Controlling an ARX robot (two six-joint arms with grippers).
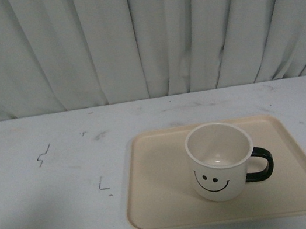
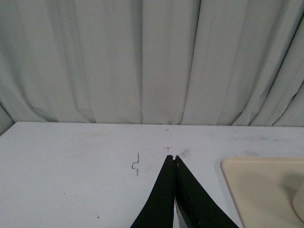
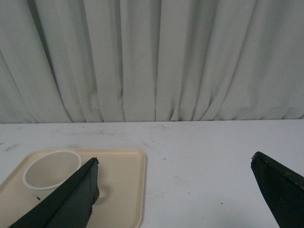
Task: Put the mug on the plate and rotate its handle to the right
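Mug stands upright on the plate, near its middle, with its open mouth up and the smiley face turned toward 6 o'clock, at the robot. The handle sticks out at 3 o'clock, over bare plate and well inside the rim. The plate lies on the table toward 5 o'clock from the middle of the front view, with the curtain behind at 12 o'clock.

Neither arm shows in the front view. From its wrist camera, the left gripper has its fingertips pressed together and holds nothing; it hangs over bare table, with a corner of the plate off to one side. The right gripper is spread wide and empty, apart from the mug.

Judging by this layout, both parts of the task look done: the mug is on the plate and the handle points right. What remains appears to be only the finish. The next move calls for keeping both arms clear of the mug, so that the handle is not nudged off 3 o'clock.
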